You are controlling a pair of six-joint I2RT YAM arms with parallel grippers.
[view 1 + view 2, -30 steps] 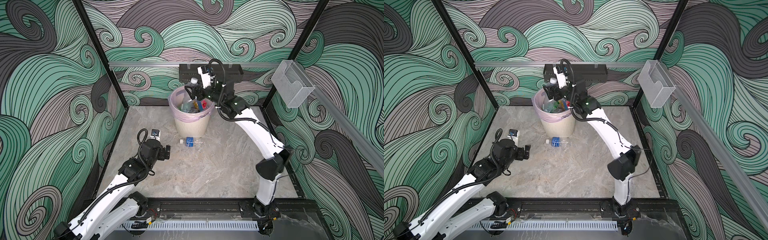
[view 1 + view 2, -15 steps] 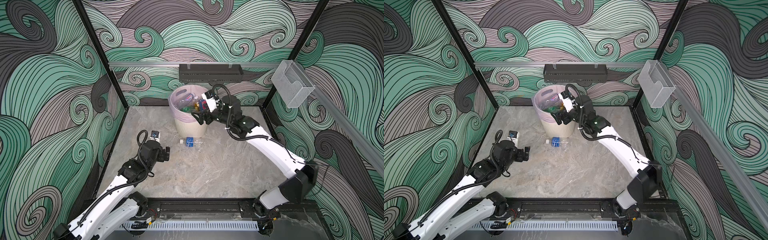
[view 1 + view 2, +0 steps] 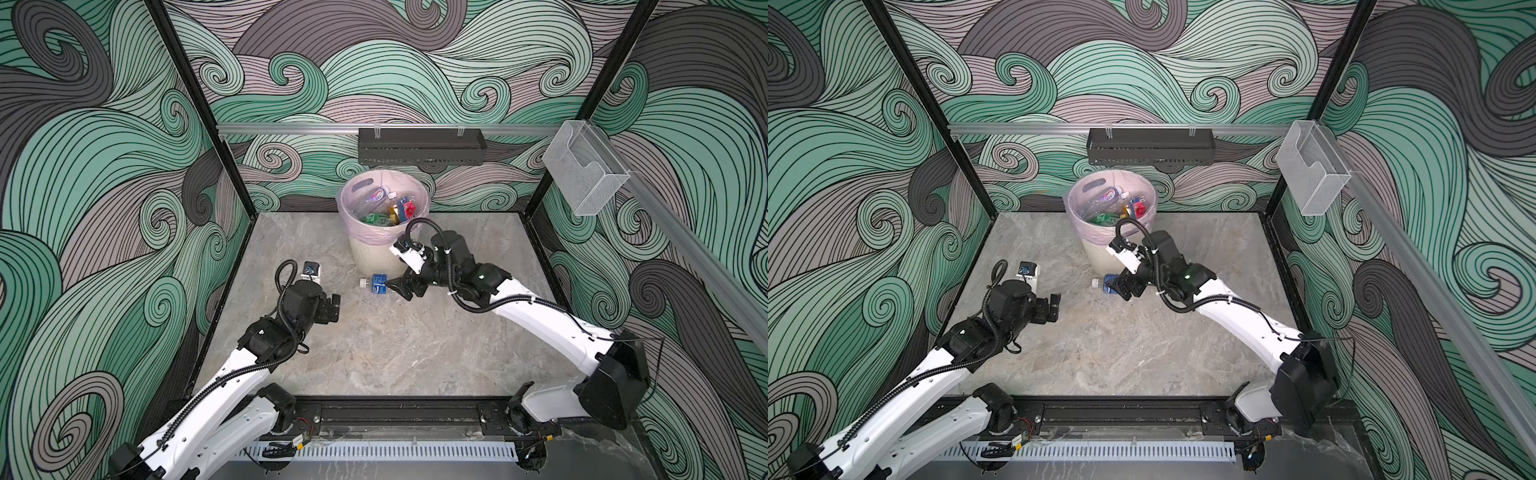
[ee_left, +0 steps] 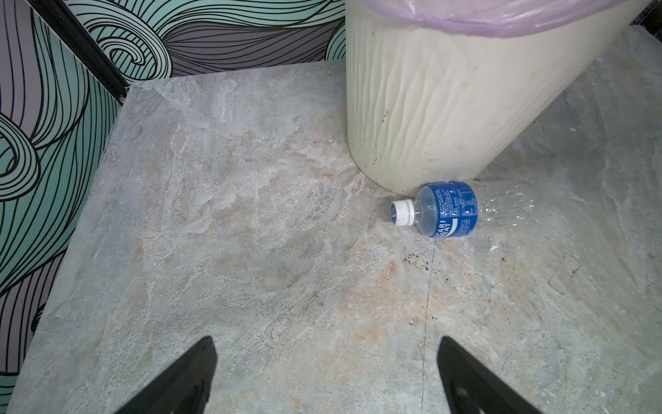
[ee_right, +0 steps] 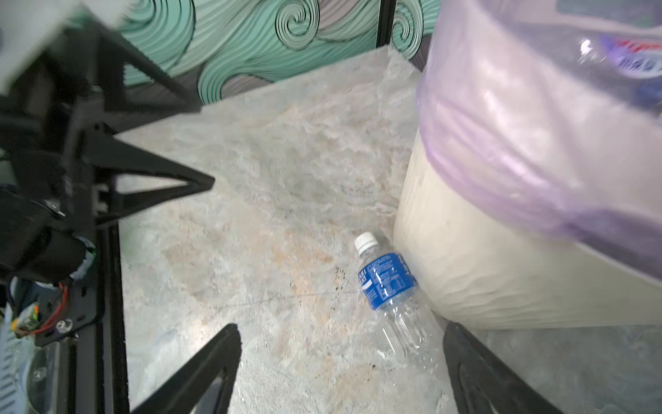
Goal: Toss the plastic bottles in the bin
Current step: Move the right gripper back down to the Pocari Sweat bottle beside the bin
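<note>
as the bottle (image 4: 462, 209) lies beside the bin (image 4: 430, 107), its label (image 4: 452, 215) reads "ocari".

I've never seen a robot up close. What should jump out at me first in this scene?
The cream bin with its pink liner, at the back of the marble table, holds a jumble of crushed bottles. One blue-labelled bottle lies at its foot, the right arm's open fingers still well above it. Swirling green wave walls surround everything.
</note>
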